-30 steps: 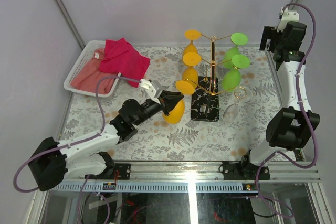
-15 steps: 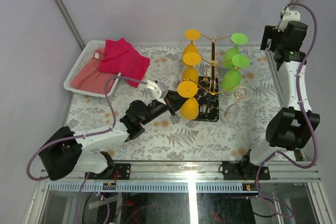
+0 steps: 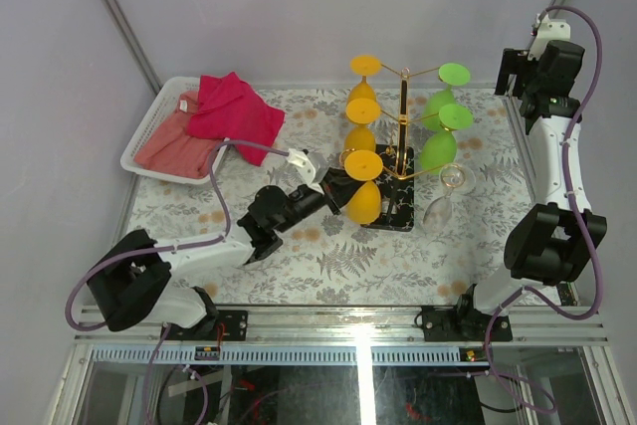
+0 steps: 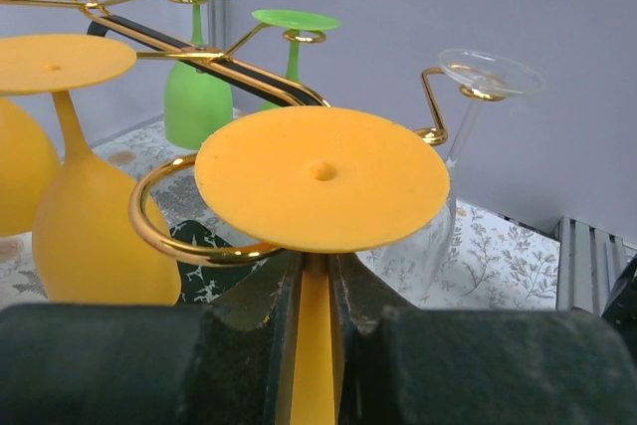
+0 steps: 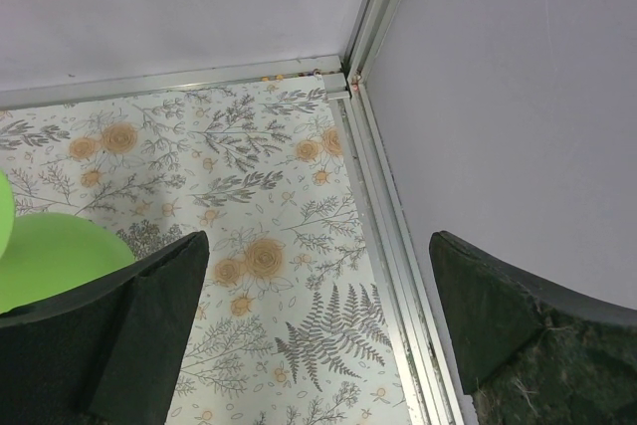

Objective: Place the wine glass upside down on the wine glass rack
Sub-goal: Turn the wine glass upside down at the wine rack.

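orange wine glass [image 3: 364, 186] hangs upside down in the top view, foot up and bowl down, pinched at the stem by the left gripper [image 3: 336, 189], jaws narrow on it. it sits at the front-left arm of the wine glass rack [image 3: 403, 121], just over the rack's black base. two more orange glasses [image 3: 361, 111] and two green glasses [image 3: 438, 151] hang on the rack, and a clear glass [image 3: 439, 208] hangs on the right arm. right gripper [image 3: 516, 75] is raised at the far right corner, well apart from the rack. white basket [image 3: 144, 126] with red cloths [image 3: 234, 111] sits far left.

left wrist: dark fingers [image 4: 149, 365] clamp the orange stem. the round foot lies just above a curled gold loop [image 4: 149, 231]; cannot tell if the stem is fully inside it.

right wrist: fingers [image 5: 129, 335] spread wide over the floral table [image 5: 269, 196], green foot [image 5: 50, 256] at the left edge.
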`<action>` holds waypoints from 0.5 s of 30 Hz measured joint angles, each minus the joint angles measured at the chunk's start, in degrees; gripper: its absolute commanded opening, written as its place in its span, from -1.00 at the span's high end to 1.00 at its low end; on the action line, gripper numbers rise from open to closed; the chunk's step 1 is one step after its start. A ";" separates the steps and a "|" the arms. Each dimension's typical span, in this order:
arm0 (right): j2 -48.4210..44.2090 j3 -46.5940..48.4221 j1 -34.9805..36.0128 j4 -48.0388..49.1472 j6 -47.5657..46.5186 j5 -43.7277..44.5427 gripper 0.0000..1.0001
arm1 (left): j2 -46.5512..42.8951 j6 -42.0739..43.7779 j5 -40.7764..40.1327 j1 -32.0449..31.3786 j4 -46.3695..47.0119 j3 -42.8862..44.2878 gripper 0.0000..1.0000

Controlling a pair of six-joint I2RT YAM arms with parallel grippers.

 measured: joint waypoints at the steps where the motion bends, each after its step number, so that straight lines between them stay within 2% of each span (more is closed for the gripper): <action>1: 0.00 -0.02 -0.02 0.00 -0.02 -0.02 -0.98 | 0.13 0.02 -0.13 0.00 -0.02 0.22 1.00; 7: 0.00 -0.52 -0.07 0.20 -0.02 -0.02 -0.98 | 1.27 0.09 -2.23 0.00 -0.28 1.40 1.00; 15: 0.00 -0.72 -0.11 0.42 -0.02 -0.02 -0.98 | 2.05 0.09 -9.03 0.07 -0.15 1.49 1.00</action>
